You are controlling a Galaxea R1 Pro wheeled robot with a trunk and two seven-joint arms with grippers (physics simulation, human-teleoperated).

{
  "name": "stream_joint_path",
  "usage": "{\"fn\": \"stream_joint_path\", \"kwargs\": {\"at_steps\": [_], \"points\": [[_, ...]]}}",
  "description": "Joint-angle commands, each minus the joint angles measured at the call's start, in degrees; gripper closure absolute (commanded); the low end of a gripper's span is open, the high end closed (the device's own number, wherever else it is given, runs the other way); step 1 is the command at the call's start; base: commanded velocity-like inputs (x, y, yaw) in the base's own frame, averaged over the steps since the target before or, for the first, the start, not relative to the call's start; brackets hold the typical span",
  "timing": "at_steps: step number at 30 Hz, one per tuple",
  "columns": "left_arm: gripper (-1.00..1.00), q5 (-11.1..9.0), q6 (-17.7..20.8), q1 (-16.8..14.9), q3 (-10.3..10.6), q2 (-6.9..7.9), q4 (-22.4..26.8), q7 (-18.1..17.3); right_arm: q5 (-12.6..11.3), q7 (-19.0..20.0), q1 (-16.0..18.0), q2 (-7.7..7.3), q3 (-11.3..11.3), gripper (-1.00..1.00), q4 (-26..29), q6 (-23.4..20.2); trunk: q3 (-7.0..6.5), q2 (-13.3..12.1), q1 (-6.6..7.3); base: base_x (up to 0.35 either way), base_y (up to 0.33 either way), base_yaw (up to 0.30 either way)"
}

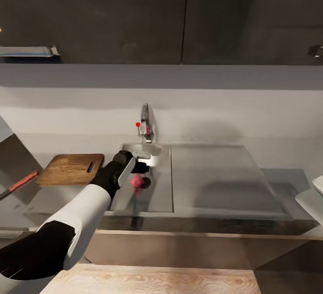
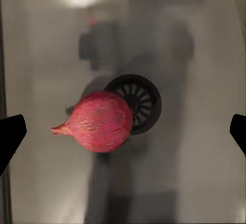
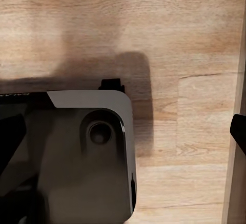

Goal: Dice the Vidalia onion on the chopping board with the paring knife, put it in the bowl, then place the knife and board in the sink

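The Vidalia onion [image 1: 136,181], a small pinkish-red ball, lies on the floor of the sink [image 1: 161,190] beside the round drain [image 2: 141,101]. My left gripper [image 1: 141,169] hangs open just above it. In the left wrist view the onion [image 2: 101,121] sits between the two wide-apart dark fingertips [image 2: 9,137], touching neither. The chopping board [image 1: 72,168] lies on the countertop [image 1: 54,199] left of the sink. Further left lies the paring knife [image 1: 20,182], orange-red handle towards the board. The white bowl [image 1: 312,200] is cut off by the right edge. My right gripper [image 3: 123,134] is open, low over the wood floor.
The chrome tap [image 1: 145,125] with its red knob stands behind the basin, close to my left wrist. A flat drainboard [image 1: 220,177] stretches right of the basin. Dark upper cabinets [image 1: 134,15] hang overhead. My own grey-and-black base [image 3: 77,152] shows in the right wrist view.
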State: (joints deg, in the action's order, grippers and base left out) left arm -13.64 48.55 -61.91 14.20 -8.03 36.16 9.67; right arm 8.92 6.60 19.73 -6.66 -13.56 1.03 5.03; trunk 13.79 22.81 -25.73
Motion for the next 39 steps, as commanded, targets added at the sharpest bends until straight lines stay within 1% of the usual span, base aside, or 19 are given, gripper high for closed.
{"fn": "stream_joint_path", "kwargs": {"at_steps": [1, 6, 8, 13, 19, 26, 39], "points": [[-1.00, -0.6, 0.2, -0.1, 0.2, 0.03, 0.0, 0.5, 0.6, 0.2, 0.0, -0.02, -0.5, -1.00, -0.1, 0.2, 0.20, 0.1, -0.06, 0.274, 0.000, 0.000], [-1.00, -0.5, 0.1, -0.1, 0.2, 0.06, -1.3, 0.6, 0.6, 0.2, 0.0, -0.02, -0.5, -1.00, -0.1, 0.2, 0.66, 0.1, -0.06, 0.271, 0.000, 0.000], [-1.00, -0.5, 0.1, -0.1, 0.3, 0.32, -2.0, 0.6, 0.6, 0.2, 0.0, -0.02, -0.5, -1.00, -0.1, 0.2, 0.84, 0.1, -0.06, 0.145, 0.000, 0.000], [-1.00, -0.4, 0.1, -0.1, 0.3, 0.73, -4.2, 0.5, 0.6, 0.2, 0.0, -0.02, -0.5, -1.00, -0.1, 0.2, 1.30, 0.1, -0.06, 0.039, 0.000, 0.000], [-1.00, -0.5, 0.1, -0.1, 0.3, 0.81, -8.0, 0.6, 0.6, 0.2, 0.0, -0.02, -0.5, -1.00, -0.1, 0.2, 1.85, 0.1, -0.06, 0.003, 0.000, 0.000], [-1.00, -0.5, 0.1, -0.1, 0.3, 0.82, -8.9, 0.6, 0.6, 0.2, 0.0, 0.06, -0.5, -1.00, -0.1, 0.2, 2.49, 0.1, -0.06, 0.000, 0.000, 0.000], [-1.00, -0.4, 0.1, -0.1, 0.3, 0.82, -9.0, 0.6, 0.6, 0.2, 0.0, 0.03, -0.5, -1.00, -0.1, 0.2, 3.68, 0.1, -0.06, 0.000, 0.000, 0.000]]}}
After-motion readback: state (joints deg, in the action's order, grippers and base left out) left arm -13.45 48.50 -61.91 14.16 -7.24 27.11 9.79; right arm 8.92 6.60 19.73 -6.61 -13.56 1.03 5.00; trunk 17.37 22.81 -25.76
